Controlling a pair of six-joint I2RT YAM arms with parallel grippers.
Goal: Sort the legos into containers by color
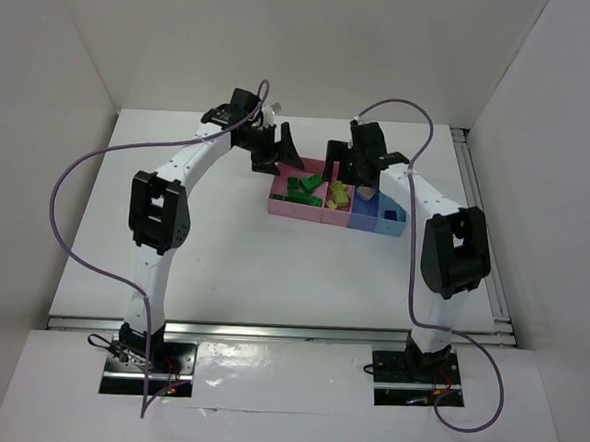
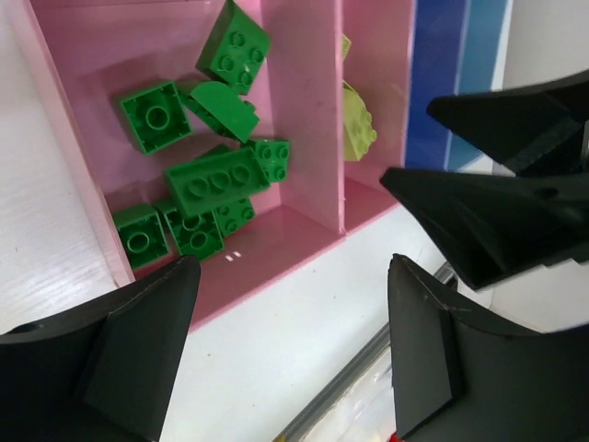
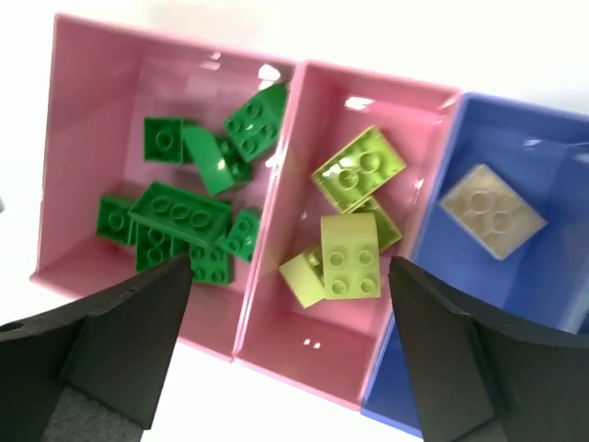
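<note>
Containers (image 1: 297,214), overhead: joined row mid-table, in order pink, pink, dark blue, light blue.
Grippers, overhead: left gripper (image 1: 277,152) at the row's far-left corner, right gripper (image 1: 346,169) over its middle; both spread wide, empty.
Left wrist: green legos (image 2: 216,180) piled in end pink bin (image 2: 110,46), lime legos (image 2: 357,133) next door.
Right wrist: cream brick (image 3: 492,212) flat in dark blue bin (image 3: 543,276).

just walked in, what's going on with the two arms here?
Two arms are sorting lego bricks by color into a row of bins. The left gripper and right gripper both hang open and empty just above it. The green bricks lie piled in the end pink bin, the lime bricks in the second pink bin, and one cream brick in the dark blue bin. The sort looks close to finished.
</note>
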